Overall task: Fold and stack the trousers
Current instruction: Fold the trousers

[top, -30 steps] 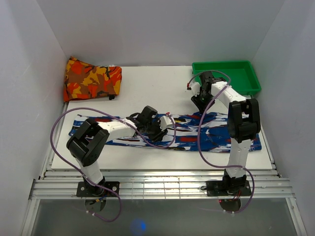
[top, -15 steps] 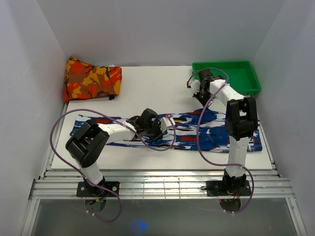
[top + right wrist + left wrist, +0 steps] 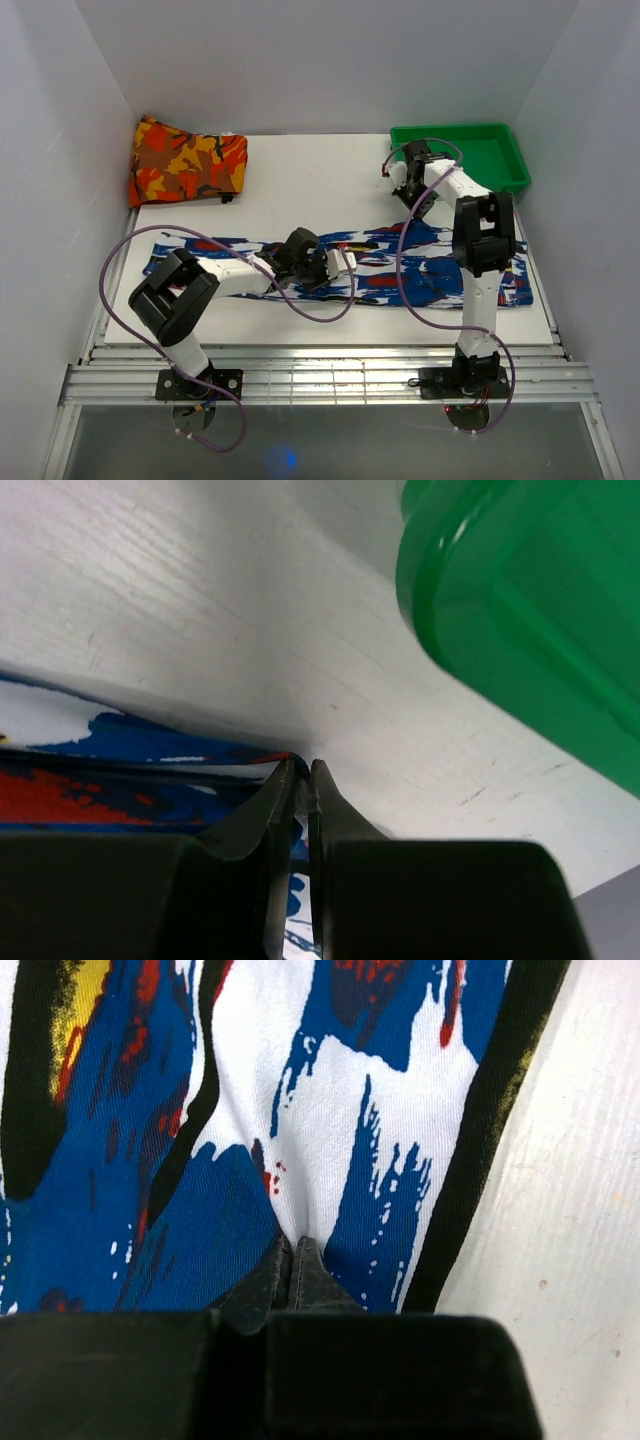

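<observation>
Left wrist view: trousers (image 3: pixel 330 1130) lie pinched at left end effector (image 3: pixel 291 1252) tips.

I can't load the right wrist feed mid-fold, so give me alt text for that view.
The right gripper has its fingers pinched shut on the edge of the blue, white and red print trousers, which run off to the left across the white table. A corner of the green tray fills the upper right.
</observation>
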{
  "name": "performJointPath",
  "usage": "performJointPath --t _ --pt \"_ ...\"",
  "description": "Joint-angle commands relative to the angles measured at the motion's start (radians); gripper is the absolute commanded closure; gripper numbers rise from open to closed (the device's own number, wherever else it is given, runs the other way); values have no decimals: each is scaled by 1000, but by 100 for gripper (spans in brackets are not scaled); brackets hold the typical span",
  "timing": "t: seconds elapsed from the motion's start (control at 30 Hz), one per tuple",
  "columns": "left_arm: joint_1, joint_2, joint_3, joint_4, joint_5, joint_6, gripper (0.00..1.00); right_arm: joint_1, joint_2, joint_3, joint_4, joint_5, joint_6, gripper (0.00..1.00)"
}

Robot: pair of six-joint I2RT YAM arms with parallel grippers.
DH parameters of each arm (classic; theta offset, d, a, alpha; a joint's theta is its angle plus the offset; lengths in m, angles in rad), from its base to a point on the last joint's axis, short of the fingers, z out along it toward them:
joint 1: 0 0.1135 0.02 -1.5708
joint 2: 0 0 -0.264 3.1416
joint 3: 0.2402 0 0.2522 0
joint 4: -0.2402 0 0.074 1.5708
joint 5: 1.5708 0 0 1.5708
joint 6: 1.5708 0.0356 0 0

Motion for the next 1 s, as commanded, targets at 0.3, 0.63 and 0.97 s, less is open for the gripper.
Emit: performJointPath --t 0.3,0.63,0.97 --pt "36 -107 38 -331 -31 -231 50 -35 -78 134 -32 -96 85 9" --pt "561 -239 224 -583 18 -333 36 -118 -340 -70 -229 -342 -65 6" --pt "1137 -48 218 -801 18 -161 45 -121 -379 -456 -228 -389 -144 4"
